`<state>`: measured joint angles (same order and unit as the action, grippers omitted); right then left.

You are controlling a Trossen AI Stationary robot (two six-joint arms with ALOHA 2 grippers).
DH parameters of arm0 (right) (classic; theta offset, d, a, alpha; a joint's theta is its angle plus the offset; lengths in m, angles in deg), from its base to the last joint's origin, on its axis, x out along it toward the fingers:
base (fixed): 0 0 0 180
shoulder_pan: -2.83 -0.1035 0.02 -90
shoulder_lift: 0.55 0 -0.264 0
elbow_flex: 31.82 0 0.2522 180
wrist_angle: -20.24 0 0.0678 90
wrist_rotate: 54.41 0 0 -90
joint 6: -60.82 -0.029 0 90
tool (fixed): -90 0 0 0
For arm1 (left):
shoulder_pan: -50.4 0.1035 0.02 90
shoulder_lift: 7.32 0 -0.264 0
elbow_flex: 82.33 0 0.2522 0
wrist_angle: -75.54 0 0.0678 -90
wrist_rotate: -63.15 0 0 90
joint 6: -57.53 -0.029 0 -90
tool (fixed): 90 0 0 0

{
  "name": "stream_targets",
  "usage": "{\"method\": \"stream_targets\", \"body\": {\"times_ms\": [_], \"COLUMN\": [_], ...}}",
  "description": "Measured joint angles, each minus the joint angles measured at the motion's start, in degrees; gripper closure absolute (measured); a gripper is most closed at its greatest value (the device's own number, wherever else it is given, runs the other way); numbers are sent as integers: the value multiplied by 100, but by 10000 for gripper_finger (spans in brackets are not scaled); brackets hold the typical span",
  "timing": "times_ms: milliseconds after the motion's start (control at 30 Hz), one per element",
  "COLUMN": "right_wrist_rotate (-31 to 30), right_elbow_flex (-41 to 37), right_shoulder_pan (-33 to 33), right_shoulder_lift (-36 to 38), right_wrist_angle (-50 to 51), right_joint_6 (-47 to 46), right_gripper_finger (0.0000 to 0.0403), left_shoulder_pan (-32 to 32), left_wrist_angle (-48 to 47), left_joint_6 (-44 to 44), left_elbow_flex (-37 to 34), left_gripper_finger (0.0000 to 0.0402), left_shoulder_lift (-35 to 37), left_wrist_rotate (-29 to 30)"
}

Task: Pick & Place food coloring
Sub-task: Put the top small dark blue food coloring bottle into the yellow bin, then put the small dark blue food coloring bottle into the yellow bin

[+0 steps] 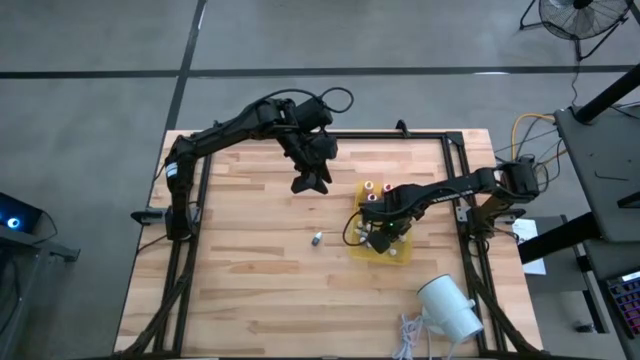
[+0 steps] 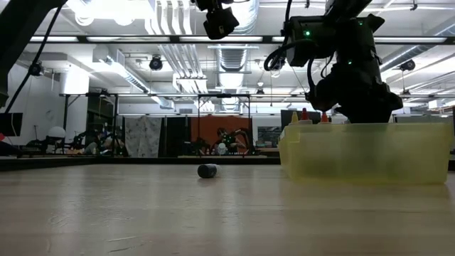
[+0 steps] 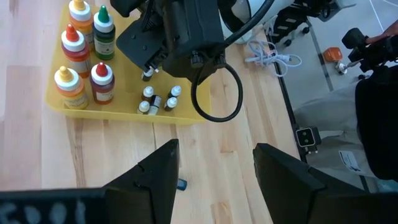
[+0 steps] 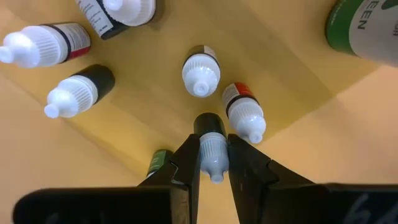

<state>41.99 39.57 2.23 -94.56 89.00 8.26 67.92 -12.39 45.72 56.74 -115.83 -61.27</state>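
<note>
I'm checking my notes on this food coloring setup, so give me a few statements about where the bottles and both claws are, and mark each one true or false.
1. The right claw is shut on a small vial in the yellow tray. True.
2. The left claw is holding a bottle. False: it is open and empty, above the bare table.
3. One small vial lies on the table outside the tray. True.
4. The tall bottles are lying flat on the wood. False: they stand upright in the tray.
5. The white cylinder sits inside the tray. False: it is on the table, beside the tray.
</note>
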Motion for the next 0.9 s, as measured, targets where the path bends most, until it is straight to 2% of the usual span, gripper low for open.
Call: {"method": "stream_targets", "body": {"times_ms": [333,667,900], "right_wrist_rotate": [-13,-35,-24], "right_elbow_flex": [-20,-20,-20], "right_shoulder_pan": [0,0,0], "right_shoulder_lift": [0,2,2], "right_wrist_angle": [-10,-21,-39], "right_joint_6": [-39,-104,-104], "right_gripper_finger": [347,291,270], "left_shoulder_pan": [4,13,19], "left_wrist_angle": [0,0,-2], "left_joint_6": [2,2,2], "left_elbow_flex": [0,0,0], "left_gripper_finger": [223,223,223], "left_shoulder_lift": [0,0,0], "left_wrist_rotate": [-2,-2,-2]}}
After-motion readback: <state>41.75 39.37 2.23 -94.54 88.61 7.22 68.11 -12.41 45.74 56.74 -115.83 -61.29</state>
